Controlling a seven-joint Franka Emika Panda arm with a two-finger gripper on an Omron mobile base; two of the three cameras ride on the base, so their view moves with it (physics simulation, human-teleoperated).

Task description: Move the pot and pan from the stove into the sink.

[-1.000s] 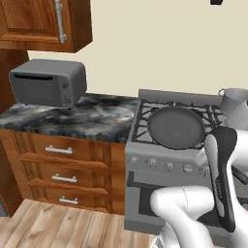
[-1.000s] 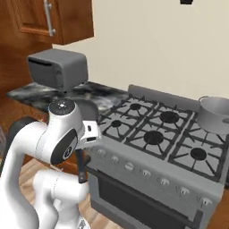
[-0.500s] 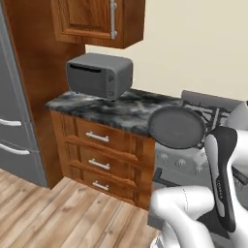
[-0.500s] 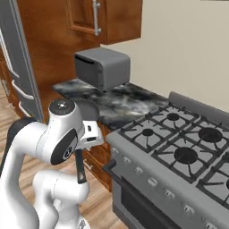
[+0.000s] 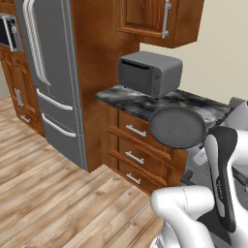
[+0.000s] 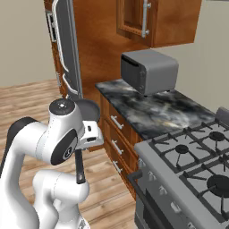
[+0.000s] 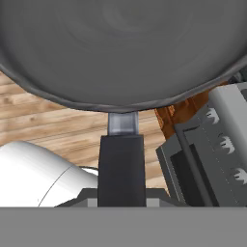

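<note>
While the pan rides in the air, the gripper is clamped on its long black handle, with the fingers squeezed in on it from both sides. In the hand view the handle runs straight away from the fingers, and the round dark bowl sits right past its far end. So the pan's long line runs across the way the hand points. In the left base view the pan hangs off to the left of the stove, in front of the wooden drawers and below the grey toaster oven on the marble counter. It is not touching any of them. The fridge stands farther to the left. I cannot see the sink or the pot here. My guess is that the pan is being carried to the sink, and it has to stay flat on the way
</note>
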